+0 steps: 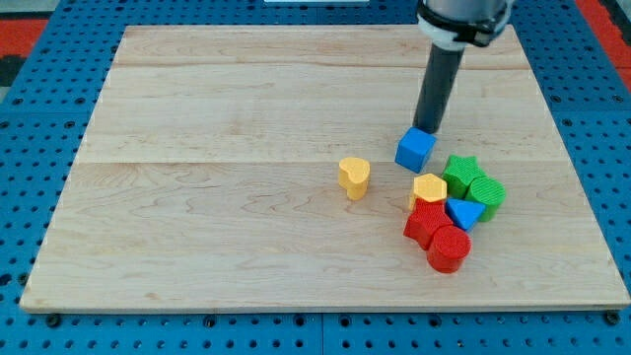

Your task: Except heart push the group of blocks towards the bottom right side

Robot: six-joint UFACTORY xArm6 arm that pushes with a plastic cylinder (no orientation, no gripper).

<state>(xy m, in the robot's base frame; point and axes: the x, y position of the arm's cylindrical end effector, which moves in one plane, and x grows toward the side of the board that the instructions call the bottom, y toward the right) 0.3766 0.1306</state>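
My tip (428, 128) stands just above the blue cube (415, 149), touching or nearly touching its upper edge. Below and right of the cube is a tight cluster: a yellow hexagon (430, 187), a green star (459, 172), a green cylinder (486, 192), a blue triangle (463, 213), a red star (425, 223) and a red cylinder (449, 248). The yellow heart (354, 177) sits alone to the left of the cluster.
The wooden board (217, 197) lies on a blue perforated base (30, 148). The cluster is toward the board's lower right, some way from the right edge (582, 197).
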